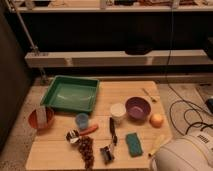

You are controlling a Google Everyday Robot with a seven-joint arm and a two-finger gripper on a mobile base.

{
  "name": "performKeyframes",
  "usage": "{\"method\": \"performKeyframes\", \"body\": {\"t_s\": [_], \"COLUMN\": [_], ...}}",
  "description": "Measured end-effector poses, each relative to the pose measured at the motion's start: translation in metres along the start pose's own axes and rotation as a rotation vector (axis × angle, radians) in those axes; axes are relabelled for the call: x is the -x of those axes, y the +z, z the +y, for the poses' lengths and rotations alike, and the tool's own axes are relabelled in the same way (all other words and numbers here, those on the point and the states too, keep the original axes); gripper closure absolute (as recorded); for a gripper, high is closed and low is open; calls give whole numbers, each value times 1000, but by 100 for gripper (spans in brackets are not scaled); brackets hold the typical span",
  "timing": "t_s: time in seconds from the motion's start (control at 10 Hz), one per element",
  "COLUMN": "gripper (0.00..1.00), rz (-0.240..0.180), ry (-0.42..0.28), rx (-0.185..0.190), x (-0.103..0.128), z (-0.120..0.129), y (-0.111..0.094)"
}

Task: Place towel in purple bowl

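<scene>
The purple bowl stands on the wooden table, right of its middle, next to a white cup. A pale blue-grey lump that looks like the towel sits in the orange-brown bowl at the table's left edge. Only the white body of my arm shows, at the bottom right corner over the table's near right end. My gripper is out of view and shut. Nothing hangs over the purple bowl.
A green tray lies at the back left. A blue cup, a carrot, grapes, a dark tool, a green pad, an orange and a yellow item lie across the front. Cables run over the floor at right.
</scene>
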Motion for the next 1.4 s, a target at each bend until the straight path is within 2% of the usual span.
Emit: {"method": "performKeyframes", "body": {"t_s": [0.9,1.1,1.4], "gripper": [100,100,100], "rz": [-12,-33,-45], "ry": [4,15,53], "rx": [-1,-8,-39], "x": [-2,-13,-61], "z": [-2,-9,-50], "y": [2,8,25]}}
